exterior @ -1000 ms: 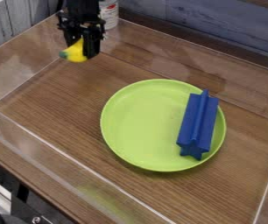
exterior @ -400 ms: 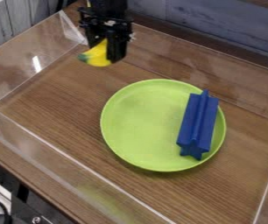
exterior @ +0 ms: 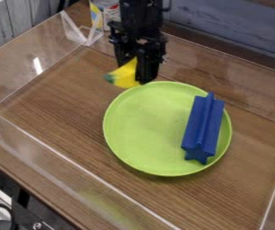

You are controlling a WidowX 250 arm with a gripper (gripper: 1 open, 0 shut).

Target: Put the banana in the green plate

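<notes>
The banana point(exterior: 126, 75), small and yellow, hangs in the air just beyond the upper left rim of the green plate point(exterior: 146, 135). My gripper point(exterior: 137, 72) is shut on the banana, its black fingers pointing down and covering the fruit's right half. The plate is a wide lime-green disc lying on the wooden table, right of centre.
A long blue ridged block point(exterior: 202, 124) lies on the right side of the plate. Clear plastic walls point(exterior: 32, 54) enclose the wooden table point(exterior: 56, 117) on the left, front and right. A white bottle point(exterior: 99, 13) stands at the back behind the arm.
The gripper has carried the banana to the right and toward the front, from the back left corner to the plate's upper left rim. The plate and the blue block have not moved.
</notes>
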